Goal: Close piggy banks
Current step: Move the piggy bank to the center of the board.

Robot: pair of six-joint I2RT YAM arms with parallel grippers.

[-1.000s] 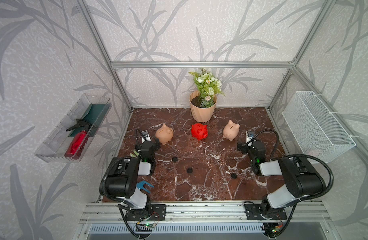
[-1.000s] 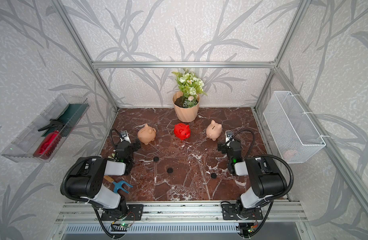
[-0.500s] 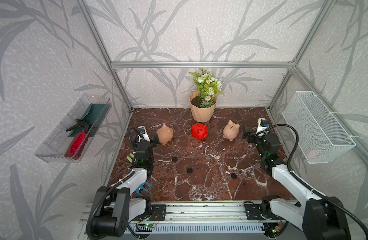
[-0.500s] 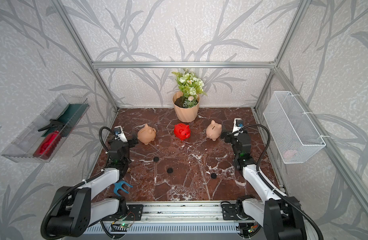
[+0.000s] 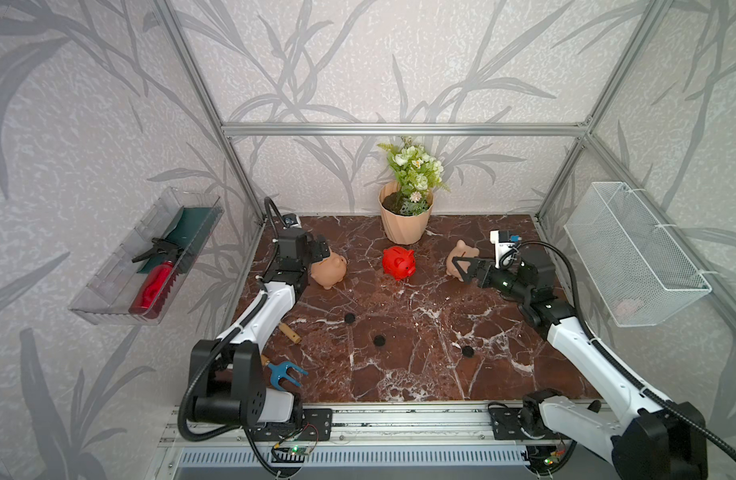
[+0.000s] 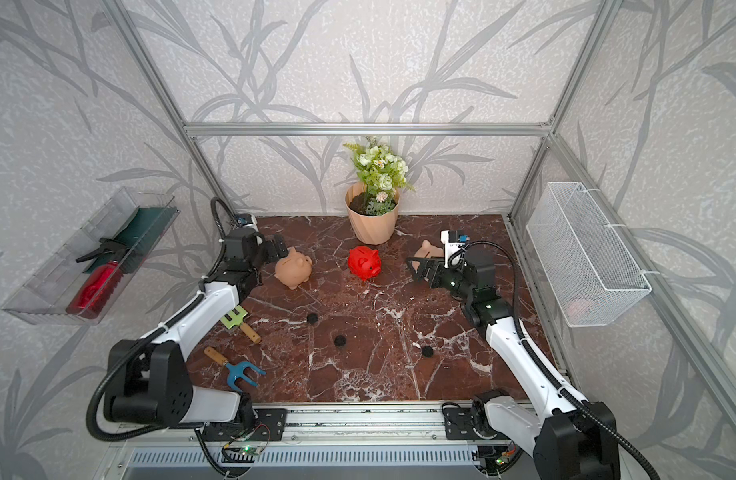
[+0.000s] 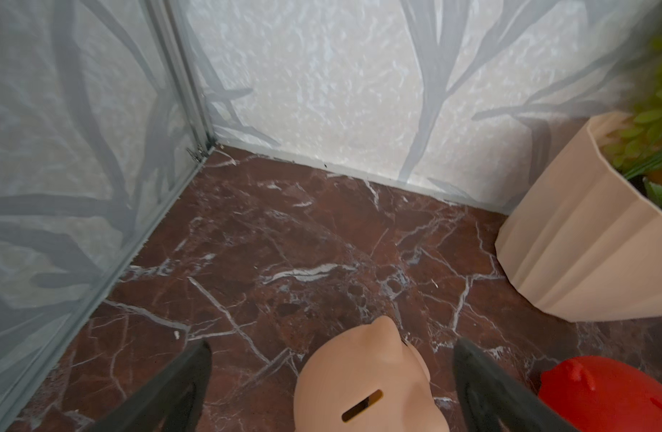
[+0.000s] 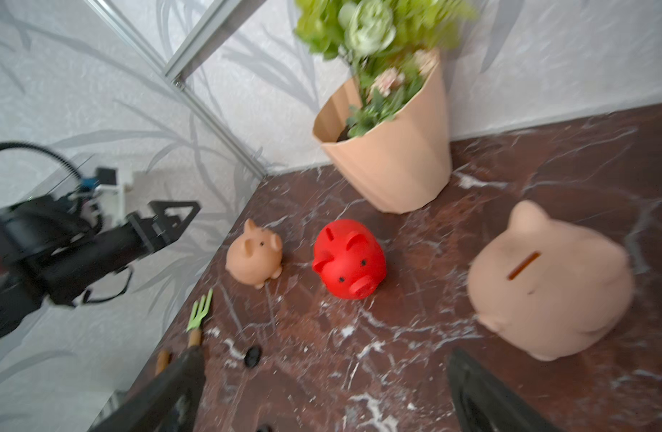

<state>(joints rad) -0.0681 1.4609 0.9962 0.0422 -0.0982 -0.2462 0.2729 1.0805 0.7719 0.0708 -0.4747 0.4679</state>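
Three piggy banks stand upright in a row on the marble floor. The left peach one (image 5: 329, 270) (image 6: 293, 272) shows its coin slot in the left wrist view (image 7: 363, 385). My left gripper (image 5: 320, 250) (image 7: 331, 348) hovers open over its rear, a finger on either side with gaps. The red piggy bank (image 5: 398, 263) (image 8: 348, 258) stands in the middle. The right peach piggy bank (image 5: 462, 257) (image 8: 550, 280) is just beyond my right gripper (image 5: 460, 270) (image 8: 324, 359), which is open with only floor between its fingers.
Three black round plugs (image 5: 349, 318) (image 5: 379, 340) (image 5: 467, 351) lie on the floor nearer the front. A peach flowerpot (image 5: 406, 220) stands at the back wall. A blue fork (image 5: 285, 372) and a green fork (image 6: 233, 318) lie front left. A wire basket (image 5: 632, 253) hangs on the right wall.
Both arms have unfolded from the front and reached back to the row of pigs, the left to the left peach one, the right to the right peach one. Both grippers stayed open.
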